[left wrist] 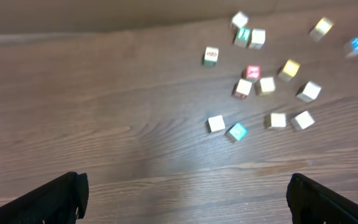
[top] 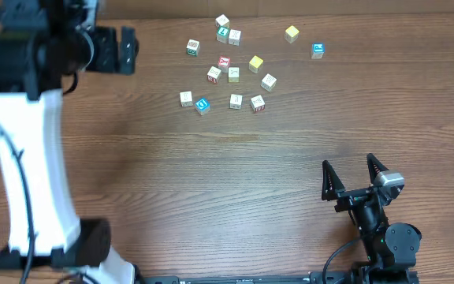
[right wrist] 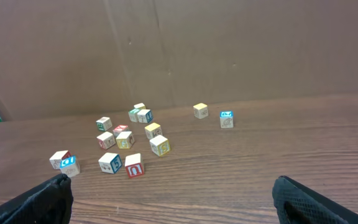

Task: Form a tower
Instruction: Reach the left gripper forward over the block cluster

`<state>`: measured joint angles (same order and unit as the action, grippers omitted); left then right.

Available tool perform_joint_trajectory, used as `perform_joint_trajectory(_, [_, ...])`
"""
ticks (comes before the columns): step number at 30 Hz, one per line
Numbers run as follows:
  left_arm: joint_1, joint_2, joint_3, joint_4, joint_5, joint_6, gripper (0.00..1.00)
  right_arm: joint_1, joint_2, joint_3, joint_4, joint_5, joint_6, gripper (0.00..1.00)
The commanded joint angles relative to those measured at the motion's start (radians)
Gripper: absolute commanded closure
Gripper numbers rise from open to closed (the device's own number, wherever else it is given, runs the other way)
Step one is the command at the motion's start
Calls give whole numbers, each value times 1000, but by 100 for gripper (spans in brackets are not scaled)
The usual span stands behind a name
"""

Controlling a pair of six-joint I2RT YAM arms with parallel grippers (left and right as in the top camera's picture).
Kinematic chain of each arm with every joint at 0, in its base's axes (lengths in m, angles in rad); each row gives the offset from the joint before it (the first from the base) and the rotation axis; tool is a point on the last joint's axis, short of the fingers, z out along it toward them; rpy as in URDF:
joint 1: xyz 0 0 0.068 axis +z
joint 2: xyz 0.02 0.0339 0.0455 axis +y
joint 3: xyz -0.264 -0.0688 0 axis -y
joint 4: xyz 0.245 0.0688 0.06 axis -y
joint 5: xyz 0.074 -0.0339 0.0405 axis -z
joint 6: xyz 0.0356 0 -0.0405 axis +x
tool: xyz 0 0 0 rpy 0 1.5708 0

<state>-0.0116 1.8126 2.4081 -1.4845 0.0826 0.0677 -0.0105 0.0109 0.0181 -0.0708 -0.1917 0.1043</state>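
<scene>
At the far tabletop [top: 211, 181], we are judging the letter cubes [top: 233, 75] light, rigid and slick, best pinched across opposite faces, while left gripper [left wrist: 185, 190] and right gripper [top: 347, 162] are standing released, empty.

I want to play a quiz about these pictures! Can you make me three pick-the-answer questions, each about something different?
1. Where are the cubes? A on the table; B in a box; C in a gripper.
2. What colour tops the cube farthest right in the overhead view? A blue; B black; C orange.
3. The right gripper is: A shut on a cube; B open, empty; C hidden.
Answers: 1 A, they lie scattered on the wood. 2 A, its top face is blue. 3 B, its fingers stand apart, nothing between.
</scene>
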Motion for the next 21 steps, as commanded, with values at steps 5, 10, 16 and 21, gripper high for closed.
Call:
perform_joint_trajectory(5, [-11, 242, 22, 0, 63, 30, 0, 8, -8, -10, 5, 7, -1, 0])
perform_joint_trajectory(10, [-11, 379, 22, -49, 226, 47, 54, 8, -8, -10, 5, 7, -1, 0])
perform_joint_trajectory(16, [-11, 511, 22, -179, 259, 61, 96, 8, -8, -10, 5, 7, -1, 0])
perform_joint_trajectory(21, [-16, 591, 3, -206, 259, 36, 96, 8, -8, -10, 5, 7, -1, 0])
